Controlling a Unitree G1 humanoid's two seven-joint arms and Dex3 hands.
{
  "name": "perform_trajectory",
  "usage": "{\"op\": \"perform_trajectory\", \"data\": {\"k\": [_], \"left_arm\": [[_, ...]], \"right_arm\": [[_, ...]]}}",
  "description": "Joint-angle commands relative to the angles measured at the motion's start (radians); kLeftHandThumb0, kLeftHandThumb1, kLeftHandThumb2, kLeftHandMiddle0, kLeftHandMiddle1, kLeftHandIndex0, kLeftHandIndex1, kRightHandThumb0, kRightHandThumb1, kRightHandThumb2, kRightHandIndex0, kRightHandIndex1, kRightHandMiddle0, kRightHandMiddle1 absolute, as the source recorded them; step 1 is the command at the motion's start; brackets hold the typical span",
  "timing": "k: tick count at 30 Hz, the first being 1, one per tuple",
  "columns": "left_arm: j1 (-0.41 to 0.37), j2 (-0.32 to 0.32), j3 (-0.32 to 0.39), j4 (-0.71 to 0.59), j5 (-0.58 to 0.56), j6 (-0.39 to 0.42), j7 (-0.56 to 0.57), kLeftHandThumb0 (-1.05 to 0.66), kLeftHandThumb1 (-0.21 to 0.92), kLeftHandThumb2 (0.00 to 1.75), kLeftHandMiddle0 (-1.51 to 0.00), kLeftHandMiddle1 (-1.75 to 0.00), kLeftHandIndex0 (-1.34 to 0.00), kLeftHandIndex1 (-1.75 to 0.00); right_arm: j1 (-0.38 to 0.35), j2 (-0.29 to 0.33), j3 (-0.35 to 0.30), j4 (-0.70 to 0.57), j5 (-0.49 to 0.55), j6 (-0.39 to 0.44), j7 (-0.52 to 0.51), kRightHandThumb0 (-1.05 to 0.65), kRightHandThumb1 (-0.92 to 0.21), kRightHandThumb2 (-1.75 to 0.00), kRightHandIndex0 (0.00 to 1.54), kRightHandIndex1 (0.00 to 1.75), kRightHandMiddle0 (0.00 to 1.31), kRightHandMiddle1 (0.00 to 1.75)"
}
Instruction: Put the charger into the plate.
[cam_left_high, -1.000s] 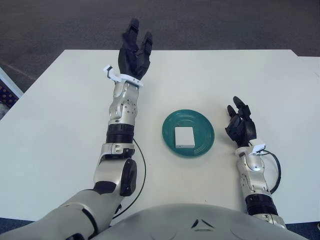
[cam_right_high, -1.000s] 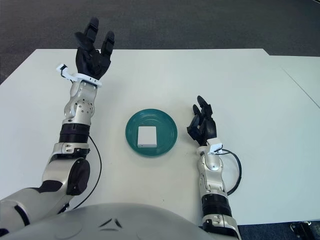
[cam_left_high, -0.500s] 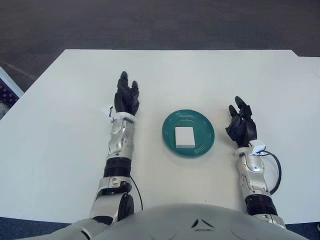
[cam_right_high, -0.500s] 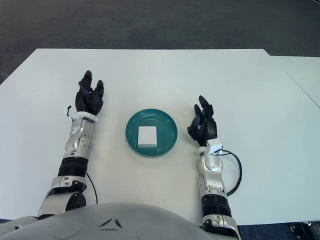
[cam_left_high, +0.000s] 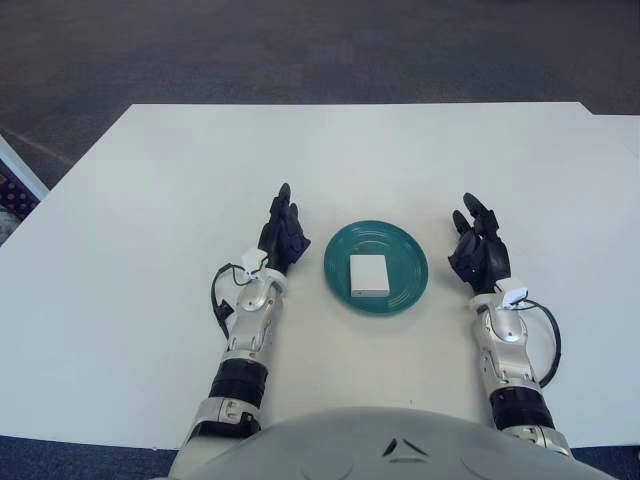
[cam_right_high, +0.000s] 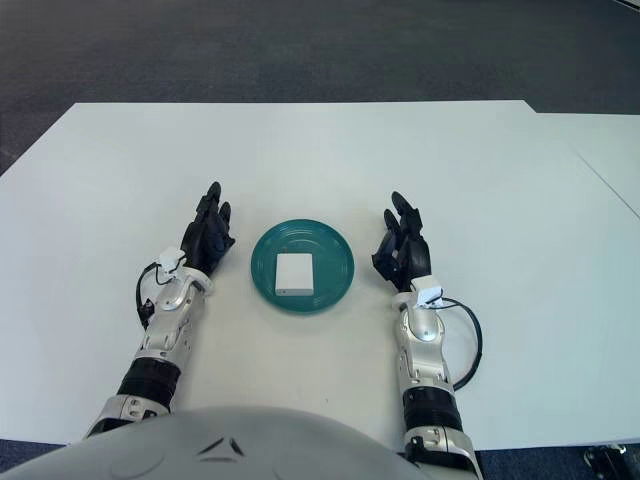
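Left eye view: white square charger (cam_left_high: 368, 273) in plate (cam_left_high: 405, 260).

L hand (cam_left_high: 283, 238) is coming down from high above table (cam_left_high: 120, 250), now settling just left of plate (cam_left_high: 400, 293), fingers straight & empty. Arm is dropping from raised reach to low over the tabletop.

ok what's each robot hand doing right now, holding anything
Left robot hand: open, holding nothing, beside the plate.
Right robot hand: open, holding nothing, on the plate's other side.
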Motion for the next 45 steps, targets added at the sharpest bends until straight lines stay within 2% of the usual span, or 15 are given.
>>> {"op": "perform_trajectory", "data": {"k": [1,8,22,30,32,35,39,43,45], "left_arm": [[0.024,0.046,0.008,0.069,0.051,0.0,0.028,-1.05,0.92,1.09,0.0,0.0,0.0,0.0],[0.033,0.038,0.011,0.095,0.053,-0.01,0.029,-1.05,0.92,1.12,0.0,0.0,0.0,0.0],[0.083,0.033,-0.001,0.028,0.053,0.017,0.029,-1.05,0.92,1.12,0.0,0.0,0.0,0.0],[0.08,0.036,0.012,-0.025,0.012,0.071,0.0,-1.05,0.92,1.16,0.0,0.0,-0.03,-0.02],[0.086,0.035,0.014,-0.046,0.0,0.096,-0.006,-1.05,0.92,1.17,0.0,0.0,-0.03,-0.02],[0.116,0.028,-0.002,-0.152,0.003,0.182,0.009,-1.05,0.92,1.18,0.0,0.0,-0.04,-0.02],[0.193,0.027,-0.026,-0.31,0.015,0.286,0.022,-1.01,0.92,1.18,0.0,0.0,-0.05,-0.03],[0.218,0.02,-0.03,-0.356,0.019,0.328,0.037,-0.98,0.92,1.16,-0.02,-0.01,-0.06,-0.04],[0.225,0.008,-0.029,-0.359,0.032,0.314,0.061,-0.96,0.92,1.14,-0.04,-0.02,-0.06,-0.05]], "right_arm": [[0.028,0.034,0.014,0.057,0.013,0.027,0.003,-0.87,-0.92,-1.0,0.2,0.0,0.0,0.34],[0.026,0.04,0.019,0.062,0.012,0.019,0.004,-0.88,-0.92,-1.0,0.19,0.0,0.0,0.33],[0.022,0.039,0.021,0.053,0.003,0.035,-0.004,-0.89,-0.92,-0.99,0.19,0.0,0.0,0.34],[0.022,0.034,0.022,0.058,0.003,0.039,0.001,-0.89,-0.92,-1.0,0.18,0.0,0.0,0.34],[0.027,0.036,0.024,0.052,0.001,0.039,0.001,-0.89,-0.92,-1.0,0.17,0.0,0.0,0.33],[0.037,0.036,0.026,0.035,0.0,0.041,-0.001,-0.89,-0.92,-1.0,0.17,0.0,0.0,0.33],[0.045,0.035,0.025,0.018,-0.001,0.043,-0.003,-0.89,-0.92,-1.01,0.16,0.0,0.0,0.31],[0.052,0.031,0.021,0.009,0.0,0.044,-0.001,-0.89,-0.92,-1.01,0.14,0.0,0.0,0.29],[0.053,0.028,0.019,0.015,0.004,0.041,0.006,-0.89,-0.92,-1.01,0.13,0.0,0.0,0.26]]}}
